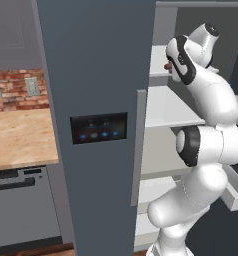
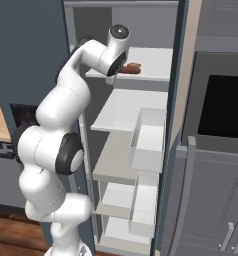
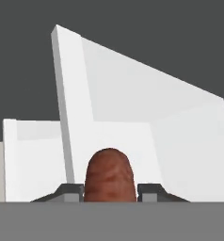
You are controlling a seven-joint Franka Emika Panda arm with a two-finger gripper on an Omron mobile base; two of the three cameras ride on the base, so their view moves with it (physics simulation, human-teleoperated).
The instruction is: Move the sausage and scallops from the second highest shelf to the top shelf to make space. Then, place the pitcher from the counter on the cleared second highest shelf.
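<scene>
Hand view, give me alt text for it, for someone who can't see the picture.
A reddish-brown sausage sits clamped between the gripper fingertips, its rounded end pointing up into the frame. Behind it are pale grey shelf boards against the fridge's dark grey interior.

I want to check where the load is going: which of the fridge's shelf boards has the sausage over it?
The top shelf: the sausage, clamped in the gripper, sits over it; the boards below are bare.
</scene>
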